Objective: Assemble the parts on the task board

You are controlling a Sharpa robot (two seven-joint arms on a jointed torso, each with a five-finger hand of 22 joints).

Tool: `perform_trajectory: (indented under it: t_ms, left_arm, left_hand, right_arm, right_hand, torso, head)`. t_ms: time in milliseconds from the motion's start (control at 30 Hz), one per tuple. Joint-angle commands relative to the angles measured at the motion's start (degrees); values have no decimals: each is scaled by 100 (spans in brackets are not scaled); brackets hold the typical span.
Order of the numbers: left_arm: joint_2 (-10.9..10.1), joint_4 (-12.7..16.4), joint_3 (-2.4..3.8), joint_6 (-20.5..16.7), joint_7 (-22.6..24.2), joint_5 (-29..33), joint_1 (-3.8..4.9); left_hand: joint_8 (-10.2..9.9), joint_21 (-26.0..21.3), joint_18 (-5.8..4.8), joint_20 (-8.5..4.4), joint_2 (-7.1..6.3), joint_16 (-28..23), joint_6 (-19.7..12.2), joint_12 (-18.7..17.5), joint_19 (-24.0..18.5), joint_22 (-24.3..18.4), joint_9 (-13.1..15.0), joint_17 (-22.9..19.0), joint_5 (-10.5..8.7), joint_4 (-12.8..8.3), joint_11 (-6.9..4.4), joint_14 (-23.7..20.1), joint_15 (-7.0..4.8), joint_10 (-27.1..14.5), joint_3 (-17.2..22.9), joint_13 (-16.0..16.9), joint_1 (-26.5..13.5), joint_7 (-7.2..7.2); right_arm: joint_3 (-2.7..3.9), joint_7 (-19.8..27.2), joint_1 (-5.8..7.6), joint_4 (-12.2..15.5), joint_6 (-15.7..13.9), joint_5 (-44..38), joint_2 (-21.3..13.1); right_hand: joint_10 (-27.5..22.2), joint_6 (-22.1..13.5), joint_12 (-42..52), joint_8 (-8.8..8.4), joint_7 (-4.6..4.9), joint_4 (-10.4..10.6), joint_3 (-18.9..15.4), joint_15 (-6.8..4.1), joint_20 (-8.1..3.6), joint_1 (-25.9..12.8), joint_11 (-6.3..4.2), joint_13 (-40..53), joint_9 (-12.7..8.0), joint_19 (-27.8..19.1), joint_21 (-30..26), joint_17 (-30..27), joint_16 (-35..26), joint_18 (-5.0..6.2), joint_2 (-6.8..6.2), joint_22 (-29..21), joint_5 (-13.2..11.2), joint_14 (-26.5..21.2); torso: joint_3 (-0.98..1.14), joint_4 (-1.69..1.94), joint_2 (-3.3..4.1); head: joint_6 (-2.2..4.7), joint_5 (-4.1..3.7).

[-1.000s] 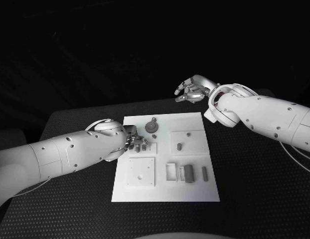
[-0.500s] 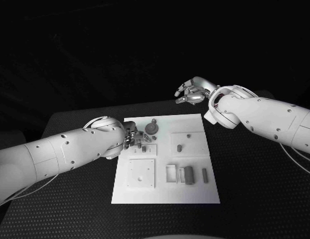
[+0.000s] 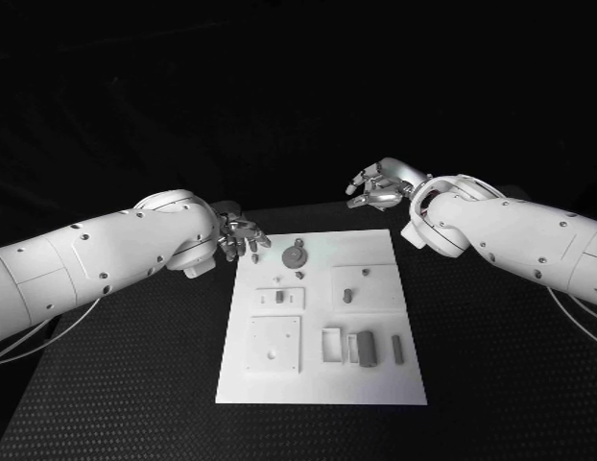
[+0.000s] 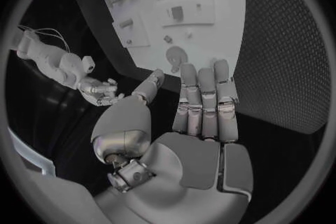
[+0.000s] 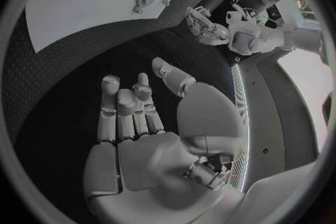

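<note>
the task board [image 3: 320, 317] is laid flat in the middle of the black desk [image 3: 492, 375], with small grey parts [image 3: 365, 347] set on it and a round part [image 3: 295, 255] seen near its far end. the left hand [image 3: 241, 236] is held just off the board's far left corner, fingers extended and apart, nothing gripped. the right hand [image 3: 379, 186] is held beyond the far right corner, fingers loosely spread, nothing held.
</note>
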Motion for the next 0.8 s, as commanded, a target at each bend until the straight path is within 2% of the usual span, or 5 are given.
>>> perform_trajectory:
  t_ms: [33, 167, 367, 633, 800]
  left_arm:
    - [63, -243, -6, -83, 186, 58, 8]
    - [220, -671, -7, -237, 281, 49, 6]
    - [482, -1202, -10, -252, 395, 48, -25]
    - [885, -1919, -56, -98, 514, -105, -240]
    - [1033, -2181, -83, 140, 529, -127, -351]
  left_hand:
    - [43, -317, -80, 170, -30, -377, -221, -478, -184, -212, 19, -185, 11, 7, 87, -151, 197, -138, -54, -271, 131, 98]
    - [42, -562, -67, 280, -27, -640, -385, -854, -255, -374, -45, -290, -8, 20, 169, -223, 308, -159, -91, -454, 126, 165]
    - [46, -653, -58, 320, -59, -718, -453, -984, -271, -425, -85, -309, -46, 28, 197, -256, 347, -165, -117, -499, 124, 195]
    - [72, -772, -57, 377, -123, -817, -504, -1137, -328, -478, -122, -332, -60, 26, 234, -343, 406, -225, -125, -543, 167, 226]
    - [66, -817, -53, 399, -168, -844, -531, -1189, -341, -494, -151, -334, -83, 77, 248, -371, 427, -238, -149, -553, 106, 241]
  right_arm:
    - [2, 37, -3, -20, 44, 18, 7]
    - [2, 41, -3, -35, 55, 20, 21]
    - [2, 42, -9, -45, 61, 21, 41]
    - [2, 48, -18, -58, 71, 21, 85]
    - [3, 49, -23, -72, 75, 21, 104]
  right_hand:
    - [-35, 81, 23, -29, 112, 3, -39, -22, 44, -7, -18, -9, 9, 8, -40, -8, 9, 68, 41, 50, -12, -4]
    - [-36, 79, 23, -31, 112, 4, -40, -21, 44, -8, -18, -11, 9, 8, -41, -9, 8, 68, 40, 50, -12, -4]
    - [-36, 77, 24, -32, 113, 6, -40, -21, 44, -10, -17, -13, 8, 8, -41, -10, 8, 68, 41, 50, -11, -4]
    - [-36, 75, 25, -34, 114, 7, -39, -20, 45, -10, -16, -16, 8, 9, -42, -11, 8, 68, 44, 50, -10, -4]
    - [-36, 74, 25, -34, 114, 6, -38, -20, 45, -10, -16, -17, 8, 9, -42, -12, 8, 68, 46, 50, -10, -4]
  torso:
    - [3, -1, 2]
    - [7, -5, 10]
    - [13, -9, 11]
    - [21, -17, 12]
    - [24, -19, 12]
  head:
    - [42, 6]
    - [72, 12]
    - [98, 26]
    - [125, 28]
    - [122, 16]
